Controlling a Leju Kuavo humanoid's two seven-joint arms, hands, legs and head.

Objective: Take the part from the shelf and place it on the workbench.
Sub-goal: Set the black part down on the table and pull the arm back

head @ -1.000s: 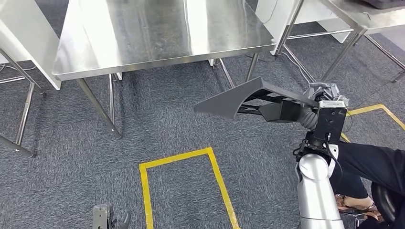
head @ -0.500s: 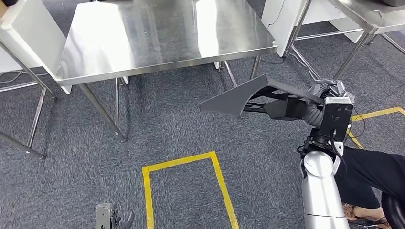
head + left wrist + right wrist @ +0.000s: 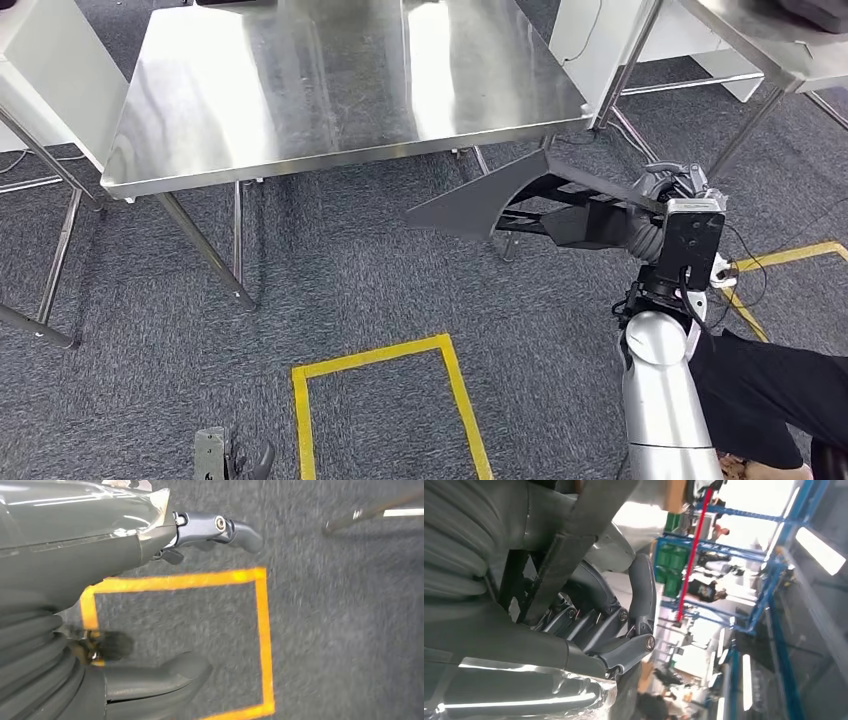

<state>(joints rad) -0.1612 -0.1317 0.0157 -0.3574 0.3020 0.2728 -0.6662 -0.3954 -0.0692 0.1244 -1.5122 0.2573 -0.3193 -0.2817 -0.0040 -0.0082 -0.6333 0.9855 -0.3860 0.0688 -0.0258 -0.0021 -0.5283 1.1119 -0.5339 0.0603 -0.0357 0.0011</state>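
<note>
Closer to the steel workbench (image 3: 330,80) than a second ago, whole scene shifted by walking. Right hand (image 3: 655,205) clamped on the dark curved part (image 3: 500,200), held out ahead, tip near the bench edge. Left hand (image 3: 165,605) hanging loose, holding nothing. Placement likely soon.

Steel workbench (image 3: 330,90) stands on grey carpet (image 3: 380,290).

A bare steel table (image 3: 330,80) gleams with reflected light, standing on grey carpet (image 3: 350,270). Nearer than the table, yellow tape (image 3: 385,352) outlines a rectangle on the carpet. White cabinets (image 3: 55,70) flank the table.
</note>
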